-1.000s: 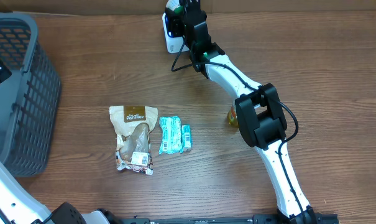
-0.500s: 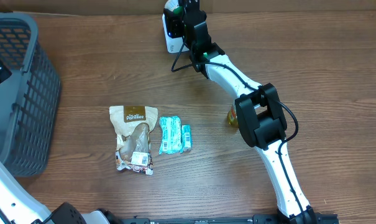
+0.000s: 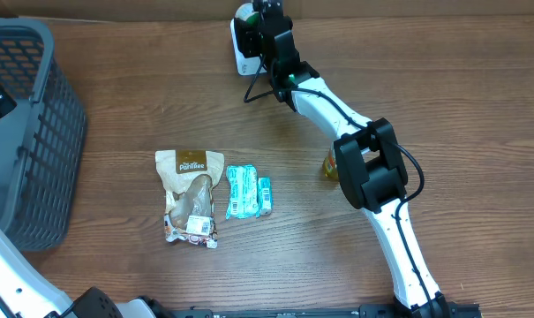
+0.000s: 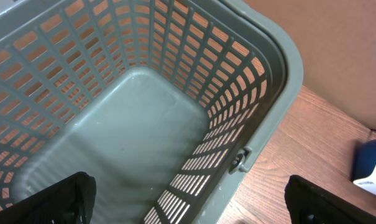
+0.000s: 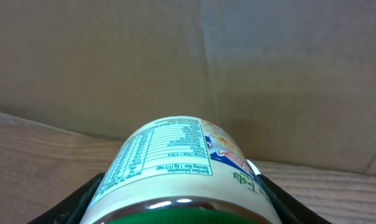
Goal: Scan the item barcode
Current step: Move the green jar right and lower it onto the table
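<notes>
My right gripper (image 5: 178,208) is shut on a jar (image 5: 175,155) with a green lid and a white nutrition label, its black fingers (image 5: 82,199) pressed against both sides. From overhead, the jar (image 3: 245,12) is held at the table's far edge, just above the white barcode scanner (image 3: 242,51), with the right gripper (image 3: 261,25) in front of it. My left gripper (image 4: 194,205) hangs open over the grey basket (image 4: 281,62), with nothing between its fingers (image 4: 57,202).
A brown snack bag (image 3: 190,194) and teal packets (image 3: 247,191) lie mid-table. A small yellow item (image 3: 328,165) sits beside the right arm's elbow. The grey basket (image 3: 37,132) fills the left side. A cardboard wall stands behind the table.
</notes>
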### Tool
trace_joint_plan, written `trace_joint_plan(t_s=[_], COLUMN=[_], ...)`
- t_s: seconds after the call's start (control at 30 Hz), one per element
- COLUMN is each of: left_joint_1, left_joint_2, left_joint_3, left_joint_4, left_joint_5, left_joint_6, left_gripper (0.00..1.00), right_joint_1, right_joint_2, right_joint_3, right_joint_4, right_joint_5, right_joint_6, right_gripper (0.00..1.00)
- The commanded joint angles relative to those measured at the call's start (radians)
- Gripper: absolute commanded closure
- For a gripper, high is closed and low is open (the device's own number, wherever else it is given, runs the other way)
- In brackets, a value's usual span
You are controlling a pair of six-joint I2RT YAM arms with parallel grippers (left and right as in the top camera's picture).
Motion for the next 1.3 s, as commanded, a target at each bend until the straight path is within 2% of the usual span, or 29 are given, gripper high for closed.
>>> trace_joint_plan(t_s=[0.0, 0.1, 0.23, 0.4, 0.67, 0.8, 1.0, 1.13, 1.27], left_joint_1=[-0.002, -0.002, -0.002, -0.002, -0.002, -0.002, -0.002, -0.002, -0.002], left_joint_2=[0.006, 0.006, 0.006, 0.006, 0.006, 0.006, 0.006, 0.006, 0.006], left_joint_3=[-0.006, -0.006, -0.006, -0.006, -0.006, -0.006, -0.006, -0.006, -0.006], left_joint_4=[0.003, 0.004, 0.003, 0.003, 0.003, 0.004, 0.004, 0.003, 0.003], left_joint_5=[0.011, 0.011, 0.011, 0.011, 0.011, 0.011, 0.011, 0.011, 0.011], left_joint_6=[-0.006, -0.006, -0.006, -0.006, -0.006, -0.006, -0.006, -0.006, -0.006], left_gripper=[0.01, 0.0, 0.01, 0.0, 0.0, 0.0, 0.0, 0.01, 0.0], right_joint_1=[-0.001, -0.001, -0.003, -0.012, -0.111, -0.198, -0.339, -0.407, -0.47], right_joint_2=[-0.178, -0.261, -0.384, -0.55, -0.741, -0.769, -0.748, -0.746, -0.745], right_joint_3=[0.018, 0.018, 0.018, 0.018, 0.018, 0.018, -0.003, -0.072, -0.179], right_joint_4=[0.0, -0.05, -0.178, -0.477, -0.933, -1.172, -1.51, -1.611, -1.636], right_joint_5=[-0.006, -0.006, -0.006, -0.006, -0.006, -0.006, -0.006, -0.006, -0.006], right_joint_6=[-0.023, -0.023, -0.023, -0.022, 0.135, 0.192, 0.219, 0.249, 0.264], right_gripper=[0.82, 0.82, 0.76, 0.68, 0.68, 0.7, 0.79, 0.8, 0.79])
